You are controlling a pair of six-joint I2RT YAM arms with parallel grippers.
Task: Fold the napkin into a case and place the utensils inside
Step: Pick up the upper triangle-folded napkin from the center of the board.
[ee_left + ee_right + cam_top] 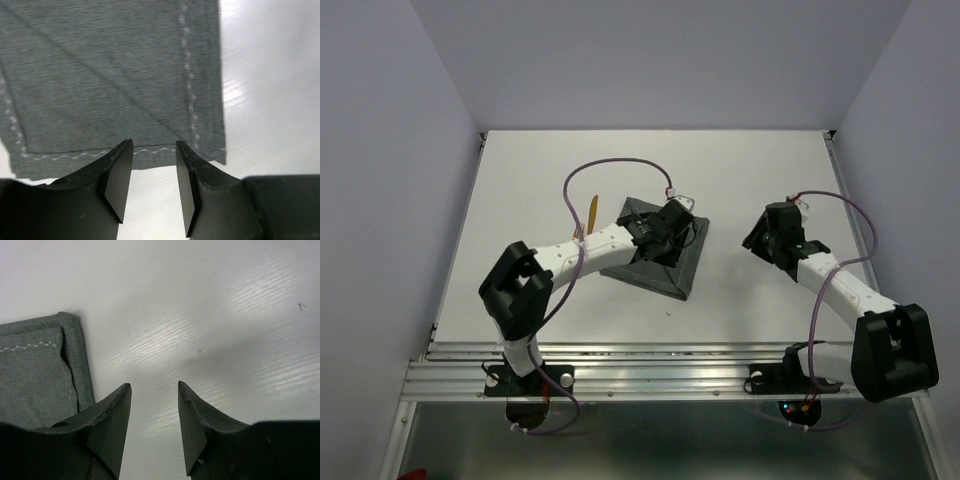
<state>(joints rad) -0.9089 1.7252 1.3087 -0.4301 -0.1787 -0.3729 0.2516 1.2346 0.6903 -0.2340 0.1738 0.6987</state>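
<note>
Left wrist view: left hand (154, 150) half open, empty, above napkin (100, 75) hem; cloth lies flat, folded in layers. Right hand (155, 390) just right of napkin, jaws parted, nothing held, probably standing clear for next fold. Utensil (594, 212) near napkin's left side, not yet inside.

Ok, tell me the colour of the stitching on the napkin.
White zigzag stitching on the dark grey napkin; left wrist view shows it best.

The napkin (672, 275) lies at the middle of the desk (520, 180). A utensil (594, 212), possibly two lying together, lies just left of it.
</note>
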